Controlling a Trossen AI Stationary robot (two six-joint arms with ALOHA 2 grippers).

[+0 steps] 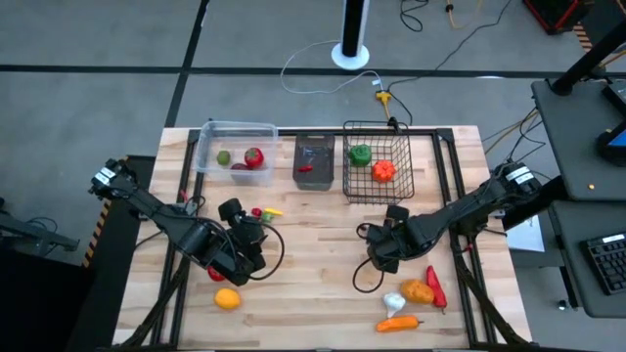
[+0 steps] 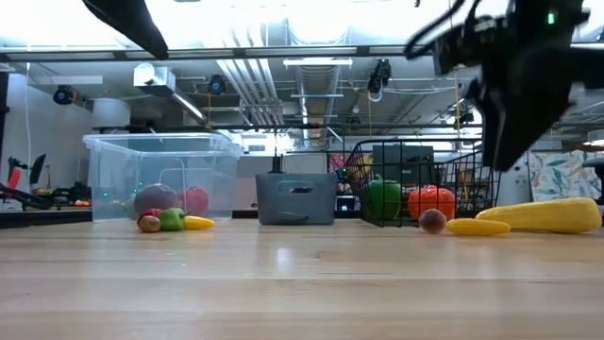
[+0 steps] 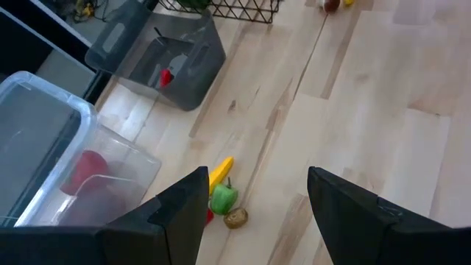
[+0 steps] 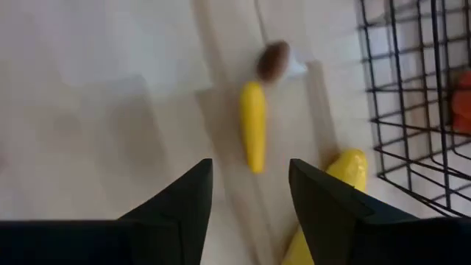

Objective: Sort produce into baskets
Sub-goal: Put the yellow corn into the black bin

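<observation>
The small yellow fruit [image 4: 253,136] lies ahead of the right claw [image 4: 249,193], whose empty fingers stand apart; descend centred over it.

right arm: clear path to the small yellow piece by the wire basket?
Probably yes. In the right wrist view the small yellow piece lies on bare table just ahead of the right gripper, whose fingers stand apart and empty. The wire basket sits off to one side, with nothing between.

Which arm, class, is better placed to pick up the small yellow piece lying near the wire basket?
The right arm. Its fingers stand open directly over the yellow piece beside the wire basket. The left gripper faces other produce near the clear tub.
</observation>
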